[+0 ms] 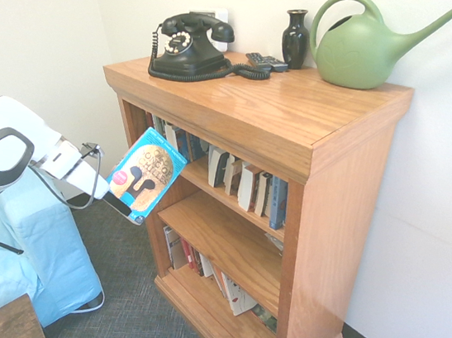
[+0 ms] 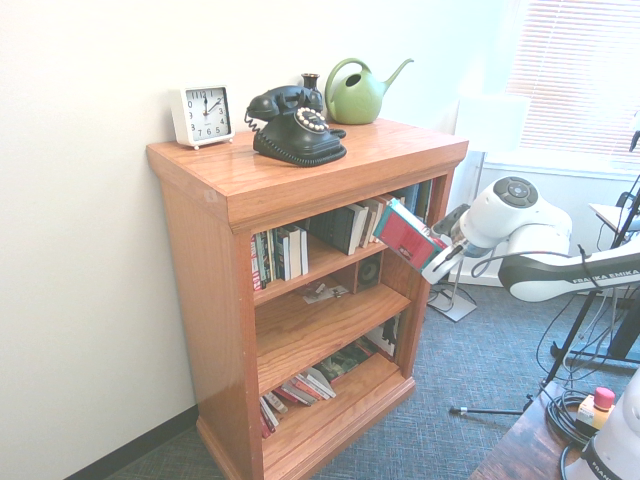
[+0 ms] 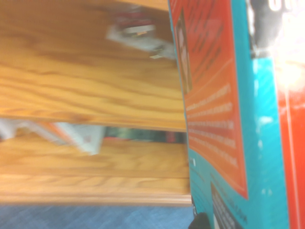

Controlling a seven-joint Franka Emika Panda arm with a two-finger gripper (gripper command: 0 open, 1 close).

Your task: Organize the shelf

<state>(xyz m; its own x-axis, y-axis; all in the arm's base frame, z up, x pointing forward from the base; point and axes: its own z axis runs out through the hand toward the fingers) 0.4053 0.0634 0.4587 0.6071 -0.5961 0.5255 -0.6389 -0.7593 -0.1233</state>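
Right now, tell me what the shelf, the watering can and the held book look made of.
Shelf: orange-brown wood, visible grain, light satin sheen.
Watering can: likely plastic, smooth matte green, moulded in one piece.
Book, in the shut gripper: paperback, thin printed cover.

Walls [image 1: 54,21] plain off-white, with dark baseboard [image 2: 130,448]. Floor [image 2: 450,375] covered in grey-blue carpet. Window with closed white blinds [image 2: 575,75] admits strong daylight. Dark wooden table corner [image 1: 10,320] near light-blue cloth [image 1: 28,247].
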